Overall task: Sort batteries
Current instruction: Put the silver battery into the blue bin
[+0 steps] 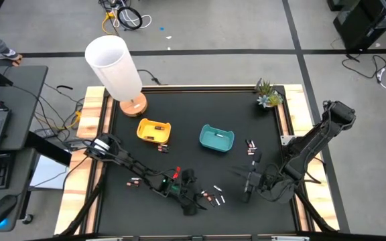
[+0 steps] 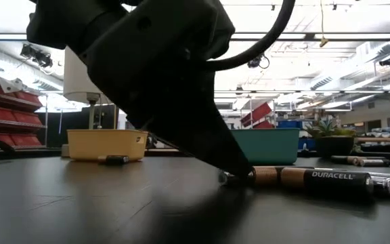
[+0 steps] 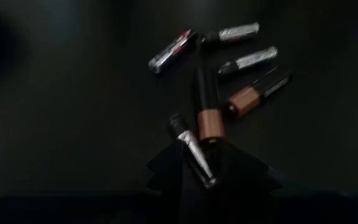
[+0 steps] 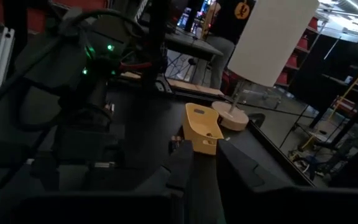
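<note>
The left gripper (image 1: 194, 198) is low on the near middle of the table (image 1: 179, 107), at the cluster of batteries (image 3: 229, 81) that lies near the front edge. In the left wrist view its fingers (image 3: 185, 171) are open around one silver battery (image 3: 191, 149), which stands slanted between them, and its far end is just beside a dark battery with copper end (image 3: 207, 102). I think the gripper is placed so low because the batteries are thin and lie flat, so the tips must come down to the black surface to take one.

The right gripper (image 1: 248, 189) is at the near right of the table. I cannot tell from the pictures if it holds something.

The yellow tray (image 1: 153, 130) and the teal tray (image 1: 216, 138) stand side by side in the middle, far from the cluster, probably one for each kind of battery. Some batteries already lie in the yellow tray.

The batteries are small cylinders of two kinds: dark ones with copper ends, one with the word DURACELL (image 2: 330, 177), and pale silver ones. Others lie near the teal tray on its right (image 1: 250, 145) and at the near left (image 1: 134, 181)
</note>
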{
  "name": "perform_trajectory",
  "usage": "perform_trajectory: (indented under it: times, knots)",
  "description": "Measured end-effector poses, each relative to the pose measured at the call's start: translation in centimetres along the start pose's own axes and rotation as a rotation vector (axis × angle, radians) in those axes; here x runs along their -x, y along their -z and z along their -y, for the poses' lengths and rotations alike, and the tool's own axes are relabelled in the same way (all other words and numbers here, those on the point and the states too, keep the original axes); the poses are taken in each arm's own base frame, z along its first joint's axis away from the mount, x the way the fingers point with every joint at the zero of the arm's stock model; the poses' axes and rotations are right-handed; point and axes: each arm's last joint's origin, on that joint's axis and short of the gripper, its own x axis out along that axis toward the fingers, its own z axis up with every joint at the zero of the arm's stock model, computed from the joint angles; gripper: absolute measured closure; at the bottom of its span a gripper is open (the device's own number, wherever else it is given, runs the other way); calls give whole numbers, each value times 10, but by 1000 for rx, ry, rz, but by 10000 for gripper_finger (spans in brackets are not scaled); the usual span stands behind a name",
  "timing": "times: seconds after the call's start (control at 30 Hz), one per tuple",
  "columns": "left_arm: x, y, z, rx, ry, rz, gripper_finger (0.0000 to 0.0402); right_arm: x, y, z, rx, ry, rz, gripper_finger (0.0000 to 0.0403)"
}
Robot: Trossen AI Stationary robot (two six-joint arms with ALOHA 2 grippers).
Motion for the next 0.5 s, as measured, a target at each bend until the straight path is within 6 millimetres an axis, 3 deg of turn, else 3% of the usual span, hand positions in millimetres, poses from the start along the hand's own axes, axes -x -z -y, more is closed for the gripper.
perform_trajectory:
  times: [0.37, 0.5]
  knots:
    - [-2, 1, -9, 40, -48, -38, 293, 0, 0, 0, -2, 0, 1, 346]
    - [-1, 1, -10, 23, -68, -41, 352, 0, 0, 0, -5, -3, 1, 346]
